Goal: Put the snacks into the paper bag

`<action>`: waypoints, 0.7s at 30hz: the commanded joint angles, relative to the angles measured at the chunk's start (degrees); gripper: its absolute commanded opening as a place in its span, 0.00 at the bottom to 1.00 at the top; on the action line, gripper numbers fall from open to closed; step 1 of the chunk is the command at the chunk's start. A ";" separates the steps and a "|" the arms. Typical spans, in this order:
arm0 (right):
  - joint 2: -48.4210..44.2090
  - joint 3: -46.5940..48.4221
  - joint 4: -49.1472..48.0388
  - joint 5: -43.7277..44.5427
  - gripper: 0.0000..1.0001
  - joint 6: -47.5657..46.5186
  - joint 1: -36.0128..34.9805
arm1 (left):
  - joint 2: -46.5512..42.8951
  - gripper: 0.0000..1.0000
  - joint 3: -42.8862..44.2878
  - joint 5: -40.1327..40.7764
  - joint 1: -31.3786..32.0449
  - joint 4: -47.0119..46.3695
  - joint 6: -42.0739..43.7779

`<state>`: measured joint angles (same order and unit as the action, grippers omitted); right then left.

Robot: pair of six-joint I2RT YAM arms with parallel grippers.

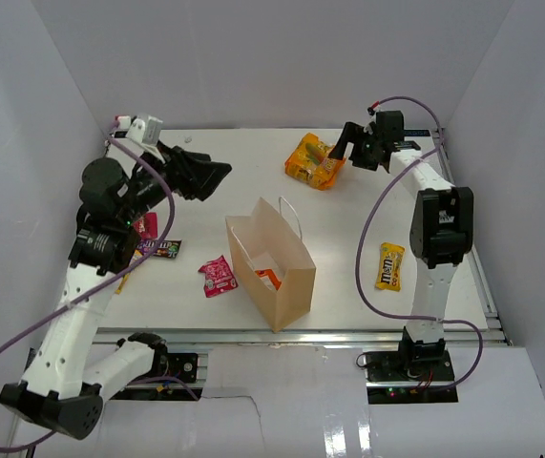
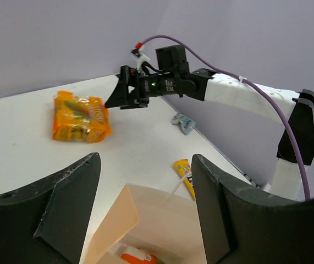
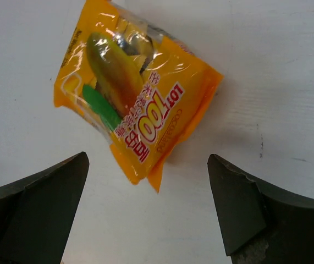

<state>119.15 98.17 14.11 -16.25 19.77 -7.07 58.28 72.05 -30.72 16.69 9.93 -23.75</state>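
Observation:
The tan paper bag [image 1: 282, 277] stands upright mid-table with an orange-red packet [image 1: 268, 278] inside; the left wrist view shows its open mouth [image 2: 146, 220] and that packet [image 2: 137, 256]. My left gripper [image 1: 217, 176] is open and empty, above and left of the bag. The large orange bag [image 1: 314, 160] lies at the back; my right gripper [image 1: 345, 143] is open just right of it, the orange bag [image 3: 135, 93] lying ahead of its fingers. The yellow M&M's pack [image 1: 389, 265] lies right, the pink-red pack [image 1: 218, 276] left of the bag, the dark pack [image 1: 157, 250] under my left arm.
A small grey-blue wrapper [image 2: 183, 123] lies near the back right wall. White walls enclose the table on three sides. A pink packet [image 1: 145, 225] and a yellow scrap [image 1: 119, 283] show beneath my left arm.

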 commanded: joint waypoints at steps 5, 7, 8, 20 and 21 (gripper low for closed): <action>10.12 7.74 -5.76 3.16 0.97 11.34 -0.31 | -15.73 0.80 -10.96 21.92 0.27 9.75 -4.19; 11.45 8.09 -6.81 1.94 1.00 12.75 -0.58 | -17.58 0.80 -13.95 23.42 0.19 10.98 -6.48; 12.67 8.00 -7.25 1.23 0.93 13.10 -0.66 | -18.98 0.81 -14.74 24.90 0.19 11.59 -7.18; 13.65 4.41 -15.77 -3.69 0.08 11.79 1.09 | -19.96 0.82 -20.46 26.59 0.28 13.27 -11.32; 13.21 3.88 -16.39 -5.35 0.08 11.44 1.36 | -19.96 0.82 -20.63 26.59 0.19 13.27 -11.41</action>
<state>133.40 103.22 1.83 -19.66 33.47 -7.42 38.68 51.96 -5.06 16.69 22.79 -34.15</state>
